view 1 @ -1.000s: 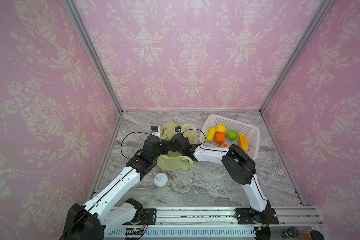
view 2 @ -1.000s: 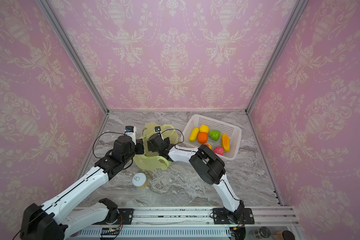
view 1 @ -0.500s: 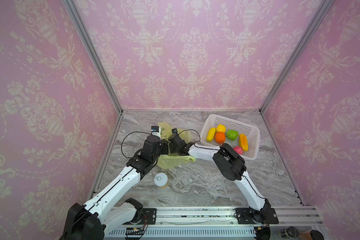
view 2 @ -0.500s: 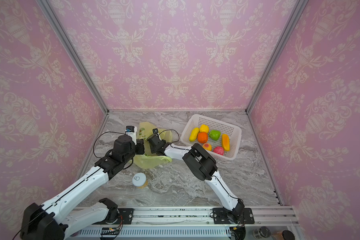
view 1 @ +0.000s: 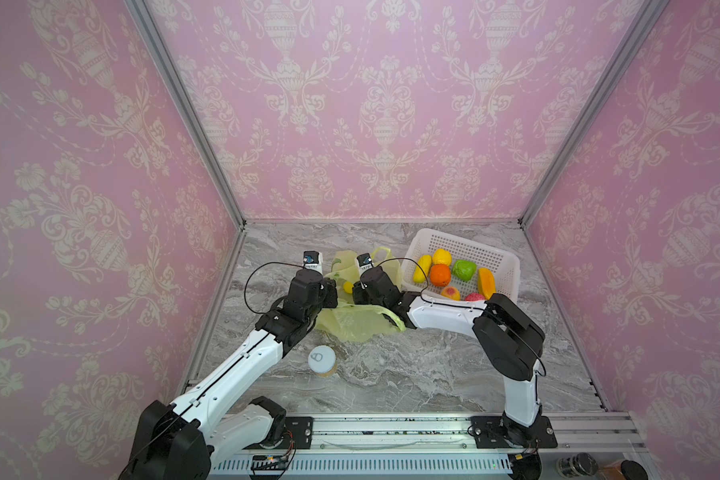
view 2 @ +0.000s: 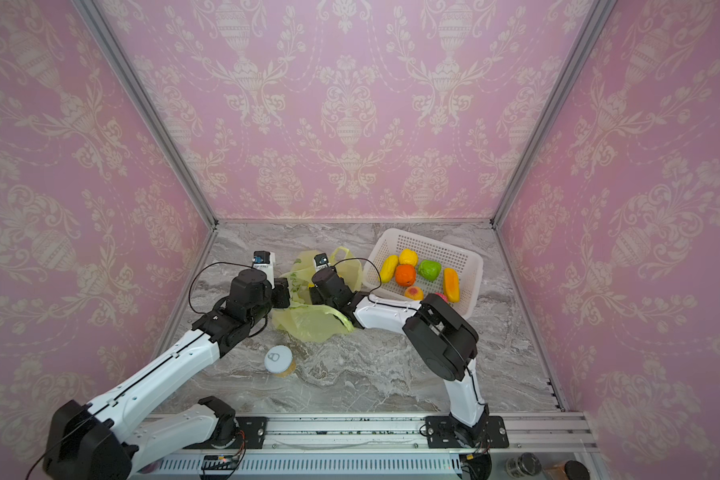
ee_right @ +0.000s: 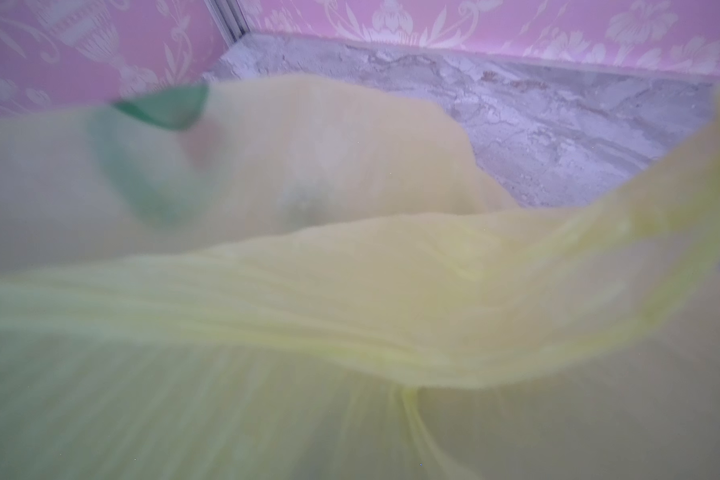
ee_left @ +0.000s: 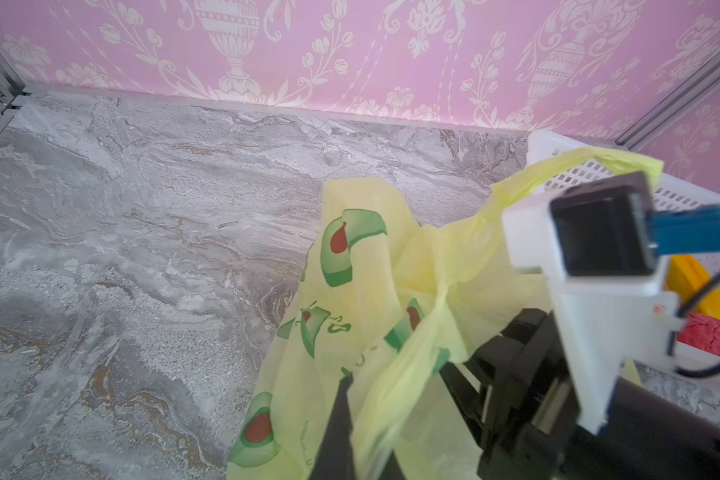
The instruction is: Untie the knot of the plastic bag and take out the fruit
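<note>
Left fingers [ee_left: 336, 419] clenched on the thin translucent yellow-green plastic bag [view 1: 350, 324]; right fingers [ee_left: 460, 395] buried, can't tell. Might pinch film instead of the small yellow fruit [view 1: 347, 286] between them.

Three walls [view 1: 385, 104] close the space in, all papered in pink with a cream pattern of urns, garlands and flowers, and slim metal posts [view 1: 184, 112] run down the two back corners. The floor [view 1: 412, 365] is grey marble veined with white and a little brown. The light is bright and even, with soft shadows.
</note>
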Controlling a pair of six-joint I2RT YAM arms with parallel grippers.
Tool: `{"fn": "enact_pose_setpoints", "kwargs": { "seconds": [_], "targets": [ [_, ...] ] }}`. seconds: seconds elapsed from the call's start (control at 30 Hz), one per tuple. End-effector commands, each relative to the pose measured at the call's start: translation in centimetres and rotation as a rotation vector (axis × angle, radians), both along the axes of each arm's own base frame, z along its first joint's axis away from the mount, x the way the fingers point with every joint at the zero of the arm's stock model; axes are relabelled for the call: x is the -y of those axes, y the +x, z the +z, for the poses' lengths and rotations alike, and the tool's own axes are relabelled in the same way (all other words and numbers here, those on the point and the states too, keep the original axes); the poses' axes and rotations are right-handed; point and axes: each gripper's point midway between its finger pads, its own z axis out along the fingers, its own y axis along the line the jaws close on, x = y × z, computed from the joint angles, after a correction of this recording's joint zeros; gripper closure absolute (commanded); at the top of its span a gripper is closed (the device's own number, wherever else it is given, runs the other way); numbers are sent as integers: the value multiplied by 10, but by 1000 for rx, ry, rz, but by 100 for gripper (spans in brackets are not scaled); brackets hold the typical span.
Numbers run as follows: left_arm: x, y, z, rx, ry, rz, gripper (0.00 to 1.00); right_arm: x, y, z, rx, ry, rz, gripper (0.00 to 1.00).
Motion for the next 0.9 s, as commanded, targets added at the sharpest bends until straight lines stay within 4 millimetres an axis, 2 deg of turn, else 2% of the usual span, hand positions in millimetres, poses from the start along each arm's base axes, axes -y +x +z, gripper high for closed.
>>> {"fn": "enact_pose_setpoints", "kwargs": {
  "seconds": [0.0,0.03,0.07,0.17,0.3,0.5,0.63,0.73,0.8,0.87],
  "targets": [
    [-8,5,9,10,1,45,100,-2,-3,21,72,48,55,85],
    [-8,5,8,8,2,46,100,-4,-5,31,88,68,71,85],
    [-8,6,8,6,6,49,100,0,-11,22,73,56,84,86],
    [-11,7,4,-5,19,61,100,2,-23,34,97,90,131,87],
    [-14,8,2,-18,34,79,100,11,-39,58,152,134,171,88],
    [-17,9,-1,-30,40,94,100,31,-73,100,261,210,246,89],
    [-12,10,-2,-29,25,66,100,39,-87,112,293,238,274,90],
    [-9,11,1,-17,29,48,100,41,-86,116,298,245,267,91],
    [-9,12,4,3,31,44,100,44,-78,114,269,231,215,90],
    [-7,12,5,11,20,38,100,44,-69,107,250,213,174,83]
  ]
}}
